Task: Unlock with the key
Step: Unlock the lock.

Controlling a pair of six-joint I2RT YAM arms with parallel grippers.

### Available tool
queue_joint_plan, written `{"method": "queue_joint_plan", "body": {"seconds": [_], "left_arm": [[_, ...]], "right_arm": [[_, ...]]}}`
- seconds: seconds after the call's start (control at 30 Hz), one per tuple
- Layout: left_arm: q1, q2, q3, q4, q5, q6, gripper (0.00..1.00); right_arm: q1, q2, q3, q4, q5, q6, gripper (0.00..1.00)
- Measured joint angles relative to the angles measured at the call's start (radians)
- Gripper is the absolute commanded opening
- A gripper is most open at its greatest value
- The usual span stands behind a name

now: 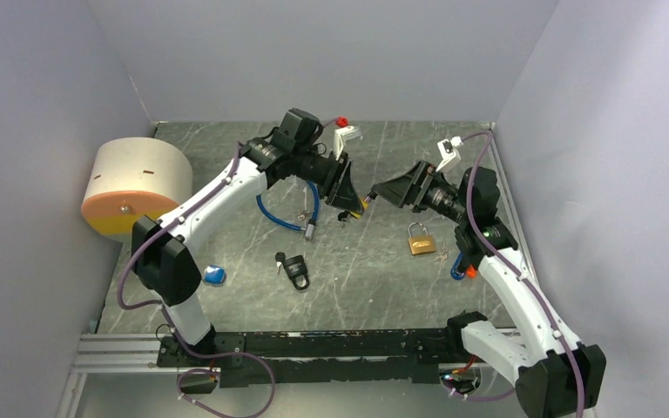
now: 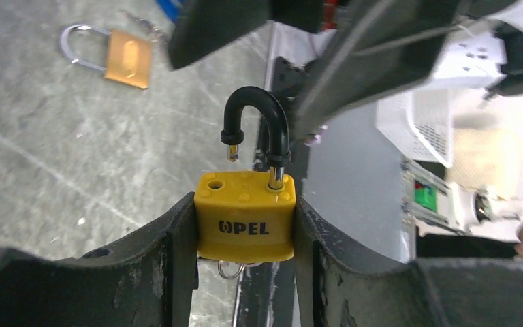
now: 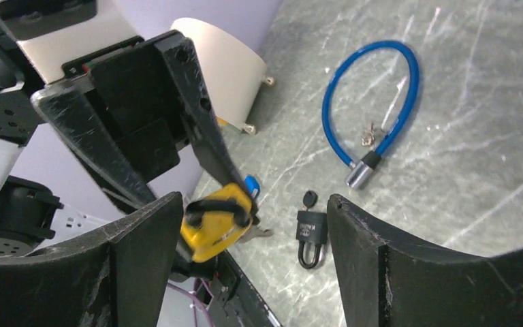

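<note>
Three padlocks (image 1: 421,241), one cable lock (image 3: 358,175); yellow padlock (image 2: 245,228) tight in left gripper (image 2: 245,211), right gripper (image 3: 253,211) wide.

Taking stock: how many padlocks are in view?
3. A yellow one held in the left jaws, a brass one on the table's right side, a black one mid-table. More may be hidden from view.

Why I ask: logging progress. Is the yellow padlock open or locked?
Open: the yellow padlock has its shackle raised, free end clear of the body.
</note>
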Motion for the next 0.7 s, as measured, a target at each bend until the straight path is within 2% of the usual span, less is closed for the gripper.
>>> {"method": "queue_joint_plan", "body": {"seconds": [0.2, 0.43, 0.5, 0.57, 0.6, 0.7], "left_arm": [[0.020, 0.051, 0.111, -0.142, 0.165, 0.130, 0.03], [0.045, 0.065, 0.115, -0.137, 0.257, 0.138, 0.03], [0.048, 0.063, 0.109, -0.098, 0.263, 0.124, 0.02], [0.051, 0.060, 0.095, -0.068, 0.277, 0.114, 0.03], [0.053, 0.058, 0.092, -0.055, 0.286, 0.108, 0.02], [0.061, 0.040, 0.082, -0.034, 0.286, 0.088, 0.02]], "right_arm": [[0.001, 0.091, 0.029, 0.157, -0.100, 0.004, 0.75], [0.000, 0.139, 0.032, 0.306, -0.277, 0.081, 0.56], [0.000, 0.126, 0.033, 0.309, -0.317, 0.085, 0.47], [0.000, 0.119, 0.050, 0.289, -0.346, 0.066, 0.22], [-0.003, 0.122, 0.061, 0.272, -0.356, 0.055, 0.16], [-0.017, 0.157, 0.117, 0.198, -0.398, 0.024, 0.09]]}}
